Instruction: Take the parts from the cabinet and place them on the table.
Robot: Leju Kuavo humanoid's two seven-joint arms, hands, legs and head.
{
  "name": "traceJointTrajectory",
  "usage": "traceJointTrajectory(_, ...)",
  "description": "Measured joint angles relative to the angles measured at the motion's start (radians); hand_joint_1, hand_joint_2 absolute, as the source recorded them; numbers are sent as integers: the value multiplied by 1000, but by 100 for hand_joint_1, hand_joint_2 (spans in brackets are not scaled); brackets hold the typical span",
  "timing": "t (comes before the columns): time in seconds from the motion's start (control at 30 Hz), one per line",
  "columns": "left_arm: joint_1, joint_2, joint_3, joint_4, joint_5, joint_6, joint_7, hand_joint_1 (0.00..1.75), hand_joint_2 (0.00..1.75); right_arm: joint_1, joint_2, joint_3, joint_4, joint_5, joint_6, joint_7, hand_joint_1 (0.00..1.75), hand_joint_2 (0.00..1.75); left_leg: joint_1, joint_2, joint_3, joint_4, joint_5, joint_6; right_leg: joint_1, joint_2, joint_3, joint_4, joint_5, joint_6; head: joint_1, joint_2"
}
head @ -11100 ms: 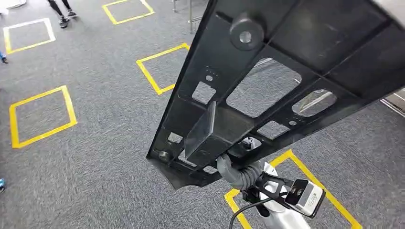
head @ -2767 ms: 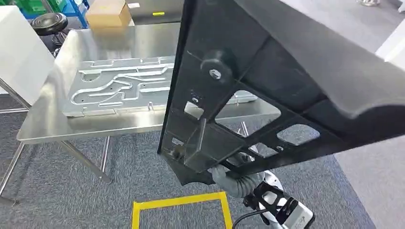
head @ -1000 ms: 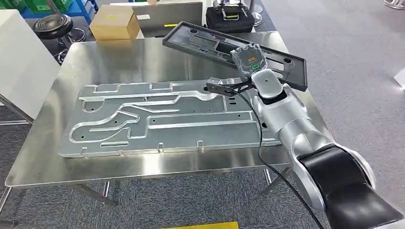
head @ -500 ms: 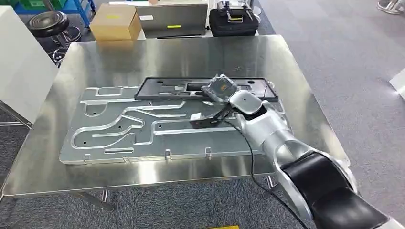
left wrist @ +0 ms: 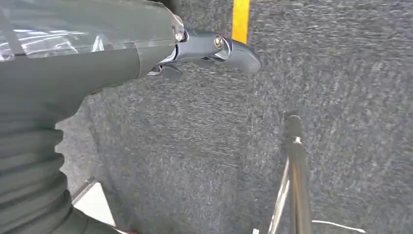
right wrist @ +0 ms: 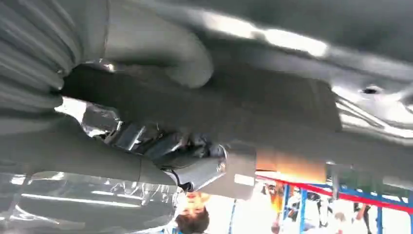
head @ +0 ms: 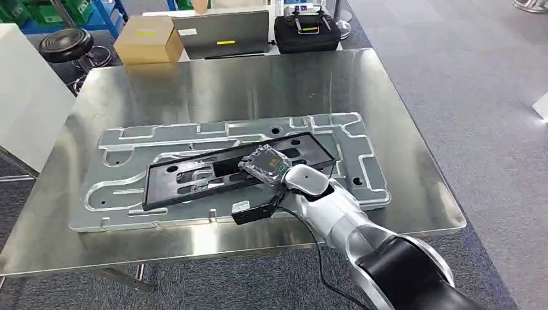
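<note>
A long black plastic panel [head: 194, 177] with several cut-outs lies nearly flat on the big machined aluminium plate [head: 362, 168], which rests on the steel table [head: 258, 84]. My right hand [head: 265, 165] sits at the panel's near right part and is letting go of it. In the right wrist view the grey thumb [right wrist: 160, 53] presses on the dark panel [right wrist: 253, 112], with the darker fingers stretched out under its edge. My left hand [left wrist: 97, 53] hangs over grey carpet, its fingers [left wrist: 214, 46] stretched out with nothing in them.
Behind the table stand a cardboard box [head: 147, 37], a leaning grey panel [head: 223, 33] and a black case [head: 307, 30]. A black stool [head: 66, 45] and a white cabinet [head: 26, 97] are at the left. A table leg [left wrist: 297, 180] is near my left hand.
The view has swung from carpet to the table. My right arm brought the black panel down from above the table's far side onto the aluminium plate, toward me and to the left.
</note>
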Motion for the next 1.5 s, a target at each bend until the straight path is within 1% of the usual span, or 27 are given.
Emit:
traceJointTrajectory(0.07,4,0,-2,0,0,-1,-4,0,175,13,2,0,4,-7,1,-1,0,0,0,0,-55,116,-35,-4,1,-1,0,2,-1,-1,0,0)
traceJointTrajectory(0.1,7,0,-3,0,0,-1,-5,0,0,19,2,0,6,-10,4,-1,0,0,1,0,-47,101,-16,-5,1,0,0,3,-1,-1,0,0)
traceJointTrajectory(0.13,9,0,-4,0,0,-2,-10,0,0,22,2,0,6,-12,4,-2,0,0,3,0,-19,45,18,-5,1,0,0,5,-2,0,0,0)
traceJointTrajectory(0.2,8,0,-4,0,0,-3,-19,0,0,22,3,0,6,-17,4,-4,0,0,8,2,75,-135,98,-3,0,3,0,14,-9,7,0,0)
traceJointTrajectory(0.23,6,0,-4,0,0,-3,-21,0,0,22,4,0,6,-19,4,-4,0,0,5,2,97,-174,80,3,7,4,-2,20,-13,13,0,0)
traceJointTrajectory(0.4,9,0,-4,0,0,0,-31,0,0,23,5,0,6,-36,-10,6,0,0,5,2,98,-185,96,39,3,4,-4,22,-15,39,0,0)
traceJointTrajectory(0.47,9,0,-4,0,0,1,-34,0,0,20,5,0,6,-52,-34,14,0,0,4,4,96,-185,97,48,1,-2,-41,113,-81,48,0,0)
traceJointTrajectory(0.53,11,0,-3,0,0,2,-35,0,0,22,3,0,6,-71,-62,17,0,0,2,6,94,-185,97,50,0,-2,-114,274,-153,54,0,0)
traceJointTrajectory(0.57,12,0,-4,0,0,2,-35,0,0,24,1,0,6,-82,-78,17,0,0,2,6,94,-185,97,50,0,-2,-137,323,-165,55,0,0)
traceJointTrajectory(0.6,12,0,-3,0,0,3,-35,0,0,24,-2,0,6,-92,-93,16,0,0,1,6,94,-185,97,50,0,-3,-137,324,-152,54,0,0)
traceJointTrajectory(0.63,13,0,-3,0,0,4,-35,0,0,22,-4,-1,5,-107,-113,11,0,0,1,6,95,-184,97,50,1,-3,-114,278,-119,51,0,0)
traceJointTrajectory(0.7,12,0,-4,0,0,4,-34,0,0,17,-6,-8,-7,-149,-173,-6,0,0,-1,5,99,-184,97,49,3,-3,-26,103,-34,37,0,0)
traceJointTrajectory(0.73,12,-2,-4,0,0,4,-34,0,0,11,-8,-12,-15,-169,-205,-15,0,0,-2,6,98,-184,97,48,7,-3,8,28,-18,26,0,0)
traceJointTrajectory(0.87,13,-4,-3,0,0,6,-32,0,0,12,-26,-37,-71,-245,-320,-60,0,0,-3,6,97,-190,101,25,15,-3,12,12,-20,17,0,0)
traceJointTrajectory(0.9,13,-3,-3,0,0,6,-33,0,0,16,-31,-44,-94,-249,-328,-61,0,0,-10,6,96,-189,97,19,2,-4,19,-3,-12,10,0,0)
traceJointTrajectory(0.97,18,-3,-3,0,0,3,-39,0,0,49,-45,-65,-187,-227,-334,-59,0,0,-4,5,71,-121,47,14,0,-5,26,-12,-8,2,0,0)
traceJointTrajectory(1.03,25,-2,-2,0,0,-3,-48,0,0,108,-74,-104,-310,-217,-339,-69,0,0,-1,5,-1,40,-28,8,1,-7,27,-11,-9,0,0,0)
traceJointTrajectory(1.07,29,-2,-1,0,0,-8,-52,0,0,150,-89,-129,-370,-232,-339,-89,0,0,-1,5,-31,103,-46,5,1,-10,27,-11,-10,0,0,0)
traceJointTrajectory(1.1,34,-2,1,0,0,-11,-55,0,0,206,-104,-170,-458,-266,-340,-123,0,0,1,5,-39,116,-38,3,1,-10,29,-10,-12,2,0,0)
traceJointTrajectory(1.13,38,-2,4,0,0,-15,-56,0,0,275,-119,-224,-569,-315,-341,-170,0,0,4,5,-20,78,-9,1,0,-10,32,-10,-15,6,0,0)
traceJointTrajectory(1.2,42,-1,13,0,0,-20,-59,0,0,404,-141,-320,-736,-429,-342,-227,0,0,9,5,65,-85,74,2,-2,-13,41,-7,-24,16,0,0)
traceJointTrajectory(1.23,44,-1,18,0,0,-21,-60,0,0,471,-157,-366,-819,-487,-342,-235,0,0,13,4,103,-166,94,2,-2,-16,43,-1,-31,23,0,0)
traceJointTrajectory(1.27,45,-2,22,0,0,-22,-61,0,0,532,-178,-412,-910,-533,-344,-238,0,0,5,1,117,-185,75,7,5,-18,36,7,-36,31,0,0)
traceJointTrajectory(1.3,49,-2,25,0,0,-24,-61,0,0,582,-194,-448,-974,-569,-344,-238,0,0,7,1,114,-177,75,21,4,-16,34,6,-36,35,0,0)
traceJointTrajectory(1.4,54,-2,43,0,0,-25,-63,0,0,756,-232,-603,-1138,-757,-344,-238,0,0,2,-2,121,-183,74,43,0,-18,45,0,-40,54,0,0)
traceJointTrajectory(1.43,57,-2,47,0,0,-26,-63,0,0,813,-239,-683,-1178,-821,-344,-238,0,0,5,-1,124,-189,77,49,-6,-13,46,15,-57,64,1,0)
traceJointTrajectory(1.5,60,-2,50,0,0,-32,-67,0,0,896,-261,-810,-1217,-903,-336,-238,0,0,4,-1,123,-190,76,59,-6,-12,-13,137,-132,70,0,0)
